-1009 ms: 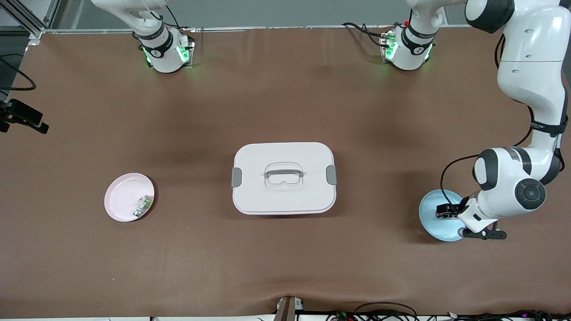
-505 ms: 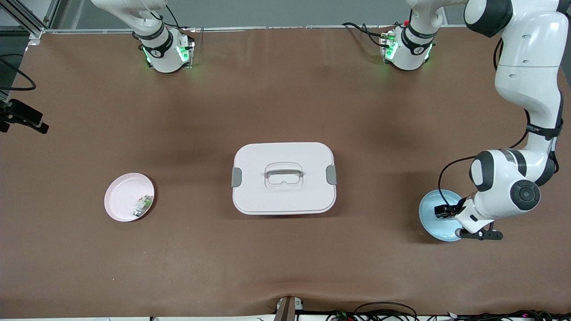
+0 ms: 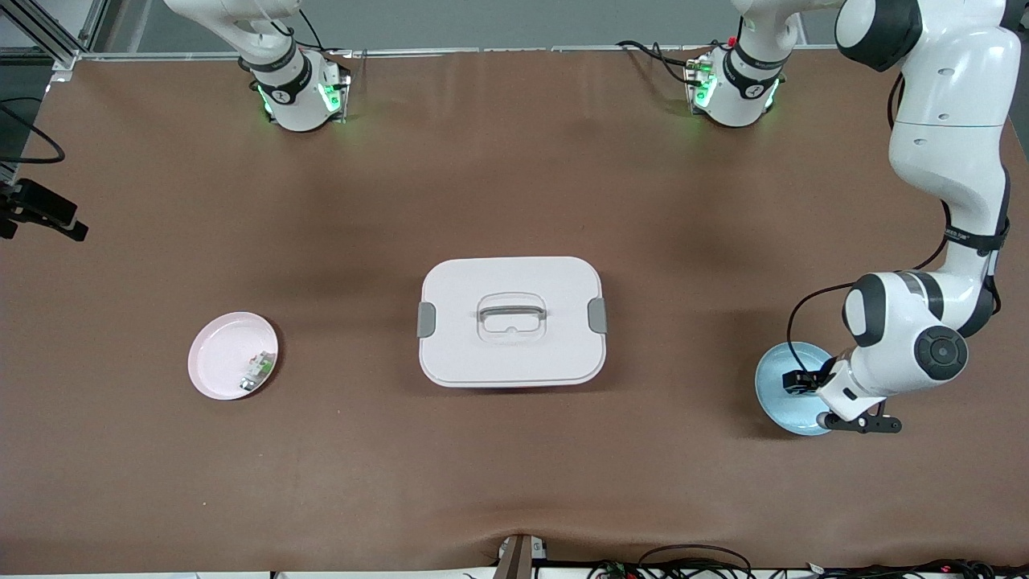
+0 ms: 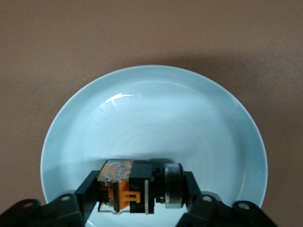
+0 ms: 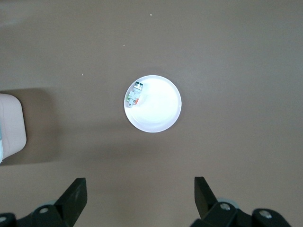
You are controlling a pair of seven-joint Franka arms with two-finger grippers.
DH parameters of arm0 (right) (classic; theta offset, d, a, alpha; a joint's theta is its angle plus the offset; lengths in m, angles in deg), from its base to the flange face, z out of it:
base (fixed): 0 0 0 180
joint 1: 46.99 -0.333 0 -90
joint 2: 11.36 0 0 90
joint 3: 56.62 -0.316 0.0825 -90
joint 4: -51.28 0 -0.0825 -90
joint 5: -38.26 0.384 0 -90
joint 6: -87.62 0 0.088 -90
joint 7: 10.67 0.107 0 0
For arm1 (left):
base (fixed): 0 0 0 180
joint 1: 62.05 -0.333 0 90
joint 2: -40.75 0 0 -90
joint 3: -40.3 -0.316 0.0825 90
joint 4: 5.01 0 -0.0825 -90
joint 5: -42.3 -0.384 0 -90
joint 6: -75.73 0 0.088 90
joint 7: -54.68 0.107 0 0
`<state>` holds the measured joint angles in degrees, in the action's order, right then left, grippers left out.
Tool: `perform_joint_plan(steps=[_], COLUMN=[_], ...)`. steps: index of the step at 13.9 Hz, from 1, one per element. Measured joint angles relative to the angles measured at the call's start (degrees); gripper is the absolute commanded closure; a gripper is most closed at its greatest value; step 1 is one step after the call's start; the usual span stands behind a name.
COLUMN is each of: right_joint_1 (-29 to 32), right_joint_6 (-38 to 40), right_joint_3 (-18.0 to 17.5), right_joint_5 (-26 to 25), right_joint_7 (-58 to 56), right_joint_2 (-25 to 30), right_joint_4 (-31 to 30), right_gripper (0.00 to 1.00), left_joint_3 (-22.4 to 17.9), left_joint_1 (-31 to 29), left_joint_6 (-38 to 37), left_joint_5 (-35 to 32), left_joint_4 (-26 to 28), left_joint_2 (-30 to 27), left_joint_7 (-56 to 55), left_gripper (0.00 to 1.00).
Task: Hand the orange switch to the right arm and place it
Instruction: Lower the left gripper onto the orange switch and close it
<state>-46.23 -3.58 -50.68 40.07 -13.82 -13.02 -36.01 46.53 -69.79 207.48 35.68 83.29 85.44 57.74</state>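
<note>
1. The left gripper (image 4: 139, 189) was down inside a pale blue plate (image 3: 776, 378), which sat near the tabletop's edge at the left arm's end, in the half nearer the front camera.
2. Its two black fingers (image 4: 90, 191) were closed against the ends of the orange switch (image 4: 130, 187), a short black body with orange and white marks and a dark round end.
3. The switch lay on its side, low in the plate's bowl; whether it touched the plate or hung just above it could not be told.
4. In the front view the switch was hidden under the left arm's wrist; only a dark bit of the left gripper (image 3: 800, 382) showed over the plate.
5. The right gripper (image 5: 139, 196) hung high over the table with its fingers spread wide and nothing between them. The right arm waited; only its base, lower link and black gripper showed in the front view.
6. Below it sat a pink plate (image 3: 217, 358) with a small green-white part (image 3: 257, 371) at its rim, toward the right arm's end.
7. A white lidded box (image 3: 511, 322) with grey side latches stood at the tabletop's centre.
8. Wide bare brown tabletop (image 3: 691, 241) lay between the box and each plate, and along the edge nearest the front camera.
</note>
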Motion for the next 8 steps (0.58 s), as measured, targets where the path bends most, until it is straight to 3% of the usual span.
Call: perform_joint_plan(steps=[2,3,8], right_joint_1=[0.0,0.0,0.0], right_joint_6=[0.0,0.0,0.0], right_joint_3=[0.0,0.0,0.0], right_joint_5=[0.0,0.0,0.0], right_joint_7=[0.0,0.0,0.0], right_joint_2=[0.0,0.0,0.0], right_joint_4=[0.0,0.0,0.0], right_gripper=[0.0,0.0,0.0], left_joint_3=[0.0,0.0,0.2], left_joint_1=[0.0,0.0,0.4], left_joint_6=[0.0,0.0,0.1], left_joint_5=[0.0,0.0,0.0], left_joint_4=[0.0,-0.1,-1.0], left_joint_2=[0.0,0.0,-0.5], left_joint_7=[0.0,0.0,0.0], left_gripper=[0.91,1.0,1.0])
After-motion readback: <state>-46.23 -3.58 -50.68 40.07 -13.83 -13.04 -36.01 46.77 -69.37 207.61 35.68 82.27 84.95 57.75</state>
